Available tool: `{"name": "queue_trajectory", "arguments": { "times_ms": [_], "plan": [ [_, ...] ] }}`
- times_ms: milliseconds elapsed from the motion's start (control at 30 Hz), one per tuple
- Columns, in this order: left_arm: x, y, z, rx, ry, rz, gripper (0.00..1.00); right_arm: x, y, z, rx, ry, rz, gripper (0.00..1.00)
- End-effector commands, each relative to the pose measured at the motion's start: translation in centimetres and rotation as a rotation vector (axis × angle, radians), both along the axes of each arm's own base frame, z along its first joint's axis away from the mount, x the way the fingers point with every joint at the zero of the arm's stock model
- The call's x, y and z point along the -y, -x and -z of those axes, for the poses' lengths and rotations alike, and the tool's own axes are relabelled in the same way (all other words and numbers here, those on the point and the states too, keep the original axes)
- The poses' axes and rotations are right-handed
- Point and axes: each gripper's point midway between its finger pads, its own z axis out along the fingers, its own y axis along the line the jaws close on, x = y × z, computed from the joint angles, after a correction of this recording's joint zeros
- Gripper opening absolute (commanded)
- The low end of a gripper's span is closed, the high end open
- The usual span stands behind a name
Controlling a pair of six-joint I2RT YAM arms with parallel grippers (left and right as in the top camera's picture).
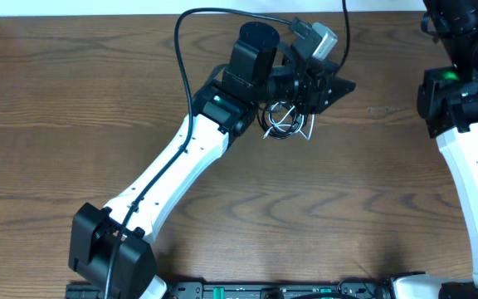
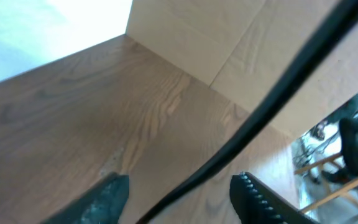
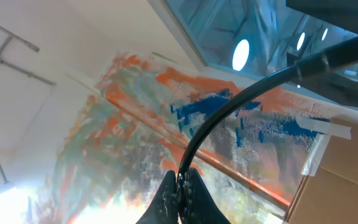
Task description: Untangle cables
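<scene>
– Toward the far middle of the desk [image 1: 73, 91], the left pincer [image 2: 180, 182] hangs just beside the cables [image 1: 287, 123]. Its 2 fingers stand apart, released, with a black cord between them.
– And the cables themselves?
– Black and white strands wound into 1 small clump, lying on the wood. Nothing is separated yet.
– What worries you?
– If those fingers close on the whole clump, it could lift as 1 knot or pull tighter. The black cord held by the right pincer also crosses the wrist view, so it might hide a strand or snag.
– And over on the right?
– The right pincer [image 3: 181, 186] is clenched, pointing up, well apart from the clump. With it holding the black cord, any tug may drag everything along.
</scene>
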Motion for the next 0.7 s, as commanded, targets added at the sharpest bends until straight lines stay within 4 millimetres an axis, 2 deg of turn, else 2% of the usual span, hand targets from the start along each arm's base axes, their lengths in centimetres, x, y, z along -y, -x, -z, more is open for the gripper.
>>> {"name": "queue_trajectory", "arguments": {
  "times_ms": [0, 100, 167, 233, 267, 333, 500, 633, 667],
  "plan": [
    [0.1, 0.2, 0.1, -0.001, -0.002, 0.018, 0.50, 0.5, 1.4, -1.6, 0.036, -0.027, 0.000, 0.02],
    [0.0, 0.3, 0.4, -0.014, -0.011, 0.017, 0.49, 0.7, 1.4, -1.6, 0.036, -0.027, 0.007, 0.01],
    [0.0, 0.3, 0.4, -0.015, -0.011, 0.017, 0.43, 0.7, 1.4, -1.6, 0.037, -0.026, 0.007, 0.01],
    [0.0, 0.3, 0.4, -0.015, -0.011, 0.017, 0.32, 0.6, 1.4, -1.6, 0.037, -0.024, 0.005, 0.01],
    [0.0, 0.3, 0.4, -0.015, -0.011, 0.017, 0.21, 0.6, 1.4, -1.6, 0.036, -0.024, 0.005, 0.02],
    [0.0, 0.3, 0.4, -0.015, -0.011, 0.017, 0.08, 0.7, 1.4, -1.6, 0.036, -0.024, 0.006, 0.01],
    [0.0, 0.3, 0.4, -0.039, -0.006, 0.011, 0.08, 1.9, 0.5, -1.1, 0.019, 0.002, 0.039, 0.02],
    [-0.8, 0.0, -0.7, -0.056, 0.018, -0.016, 0.07, 2.6, -1.1, 0.9, -0.050, 0.098, 0.053, 0.01],
    [-1.2, -0.2, -1.2, -0.058, 0.028, -0.029, 0.07, 2.8, -1.5, 1.5, -0.068, 0.127, 0.057, 0.05]
  ]
}}
